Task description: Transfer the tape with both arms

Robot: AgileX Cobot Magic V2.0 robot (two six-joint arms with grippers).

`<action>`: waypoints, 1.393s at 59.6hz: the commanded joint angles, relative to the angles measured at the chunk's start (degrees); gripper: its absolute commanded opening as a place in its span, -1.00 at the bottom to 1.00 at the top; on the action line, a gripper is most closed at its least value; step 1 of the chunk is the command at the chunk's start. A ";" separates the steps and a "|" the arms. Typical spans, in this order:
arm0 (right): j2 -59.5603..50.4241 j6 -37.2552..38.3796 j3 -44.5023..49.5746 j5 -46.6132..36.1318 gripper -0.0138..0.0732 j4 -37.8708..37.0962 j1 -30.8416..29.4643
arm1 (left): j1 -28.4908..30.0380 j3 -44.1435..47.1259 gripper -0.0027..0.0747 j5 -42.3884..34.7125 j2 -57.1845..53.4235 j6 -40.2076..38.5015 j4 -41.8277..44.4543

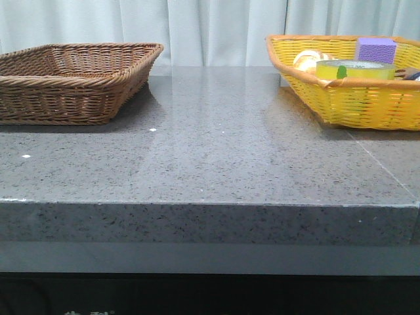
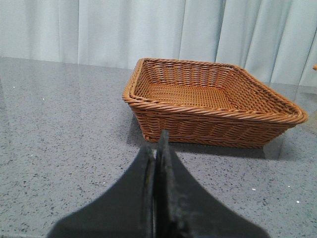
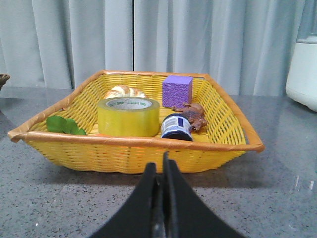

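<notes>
— Tape (image 3: 129, 116) is seen where?

— It is found inside the yellow basket (image 3: 133, 151), standing on its flat side with the pale printed ring face turned up. In the front view the tape (image 1: 356, 69) shows just above the basket's near rim, at the far right of the bench (image 1: 210, 157).

— What else is held in that basket?

— A purple cube (image 3: 177, 90) is set behind the tape, towards the back wall. A cream-and-orange rounded lump (image 3: 124, 91) is partly hidden behind the roll. A small round container with a blue-and-white label (image 3: 176, 127) lies just beside the tape, and a brown lumpy object (image 3: 193, 114) is placed between that container and the cube. Green leaves (image 3: 64, 125) are seen in the basket's near corner, apart from the tape.

— How is the right gripper (image 3: 162, 171) held?

— Its two black fingers are pressed together, tip to tip, with nothing between them. It is held in front of the yellow basket, outside the near rim and well apart from the tape.

— And the left gripper (image 2: 158, 148)?

— The same is shown: fingers closed against each other, nothing gripped. It is pointed at a brown wicker basket (image 2: 213, 106), whose woven floor is bare where it can be seen. In the front view that brown basket (image 1: 72, 82) is placed at the far left of the bench, well apart from the yellow one.

— Are the arms seen from the front?

— Neither arm is caught in the front view; only the bench, the two baskets and a pale curtain (image 1: 210, 26) behind them are shown.
</notes>
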 commanded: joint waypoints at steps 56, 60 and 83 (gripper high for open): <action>-1.49 -0.01 -4.63 -4.40 -0.84 5.33 -0.32 | 0.37 -0.69 -0.98 -5.59 -0.95 -0.62 -0.43; -1.47 -0.07 -7.98 -0.37 -0.84 5.32 -0.32 | 0.37 -4.41 -0.98 -2.65 -0.83 -0.62 -0.43; 8.95 -0.07 -34.38 23.40 -0.84 1.46 -0.32 | 0.37 -34.89 -0.98 21.37 12.15 -0.18 -0.06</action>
